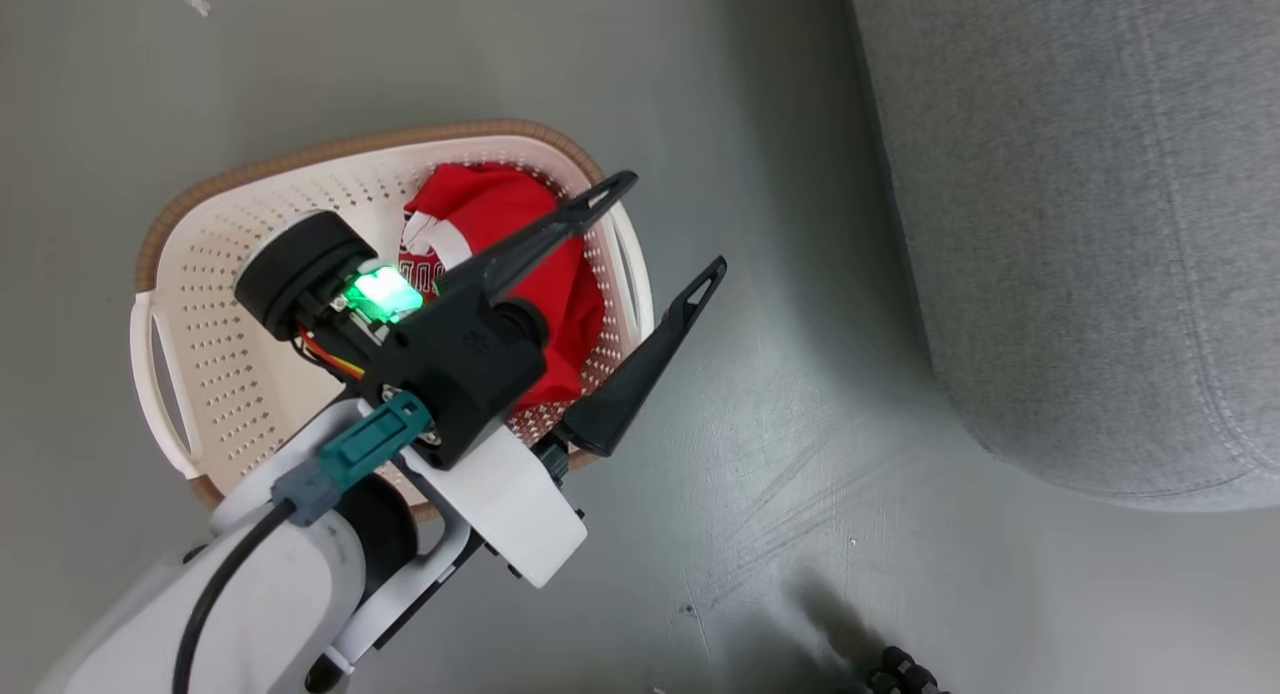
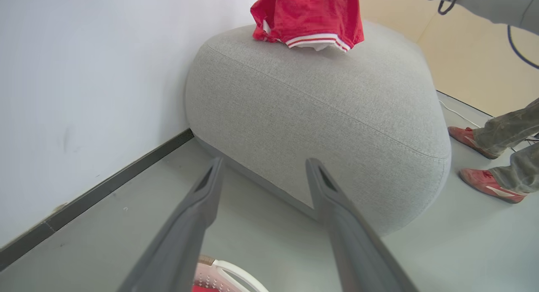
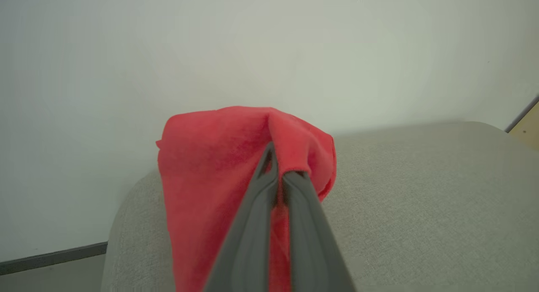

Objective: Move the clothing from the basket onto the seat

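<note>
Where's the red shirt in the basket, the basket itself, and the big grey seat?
red shirt point(image 1: 490, 209): head view, on its upper folds.
basket point(image 1: 215, 314): head view, on its perforated inner wall.
seat point(image 1: 1080, 224): head view, on its grey woven top.

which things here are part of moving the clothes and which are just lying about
Part of the job:
- red garment in the basket
- second red garment, pinched in the shut right gripper
- grey seat
- open left gripper, above the basket's edge

Just around:
- a person's red shoes on the floor
- wall and dark skirting
</note>
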